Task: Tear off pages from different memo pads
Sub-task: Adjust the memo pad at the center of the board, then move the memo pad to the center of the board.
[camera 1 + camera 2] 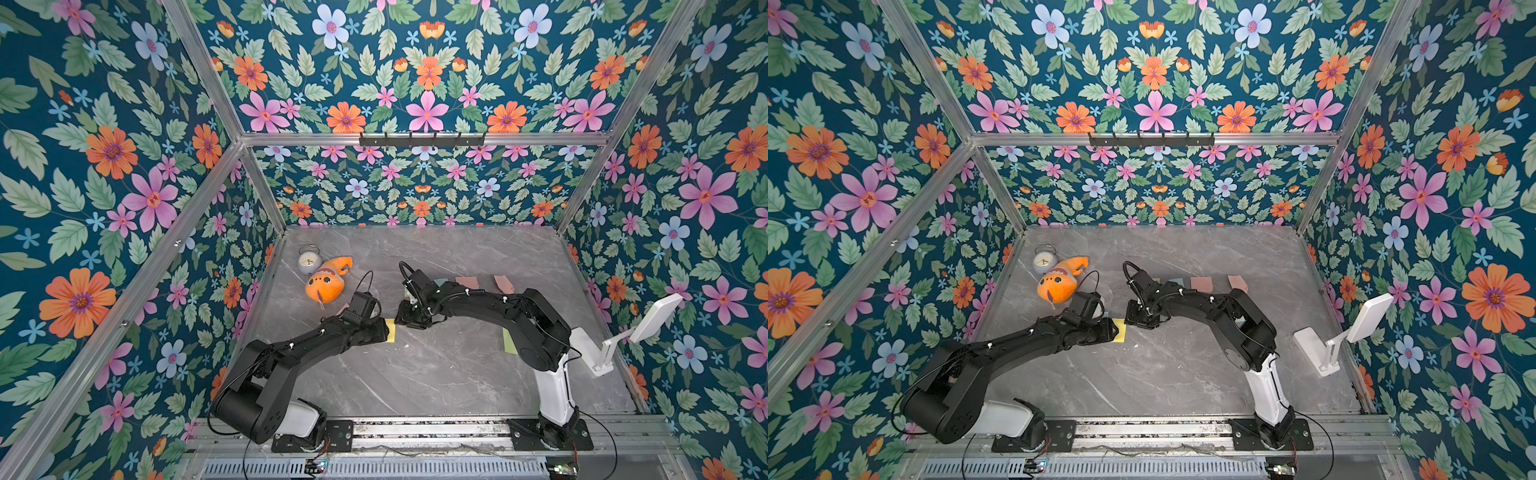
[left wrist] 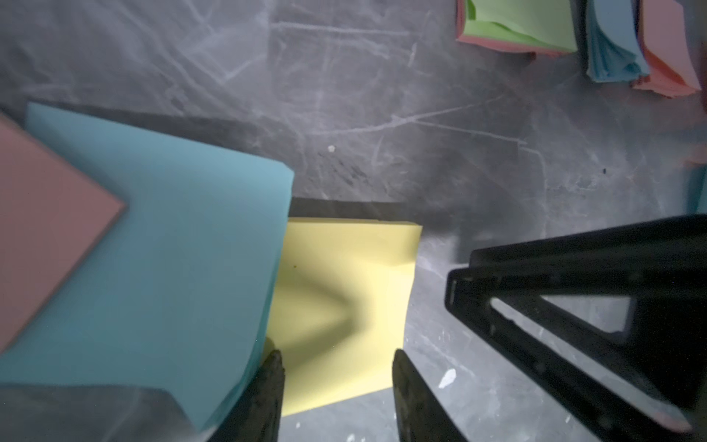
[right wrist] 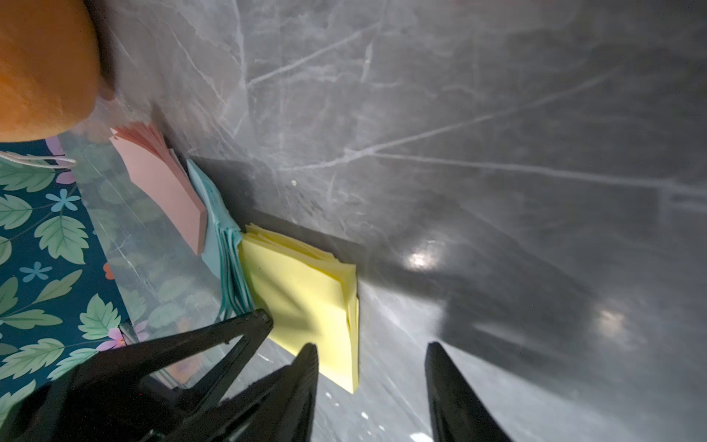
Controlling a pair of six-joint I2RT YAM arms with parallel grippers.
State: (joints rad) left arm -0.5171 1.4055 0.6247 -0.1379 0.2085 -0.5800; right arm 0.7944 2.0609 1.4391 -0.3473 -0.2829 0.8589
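A yellow memo pad lies mid-table between the two arms. My left gripper is open, its fingertips standing over the two side edges of the yellow pad's near end. I cannot tell whether they touch it. A blue pad and a pink pad lie beside it. My right gripper is open and holds nothing, just past a corner of the yellow pad. A loose green page rests on a pink pad.
More pads lie in a row at the back: salmon ones. A pale green sheet shows beside the right arm. An orange plush and an alarm clock sit at the back left. A white stand is at the right.
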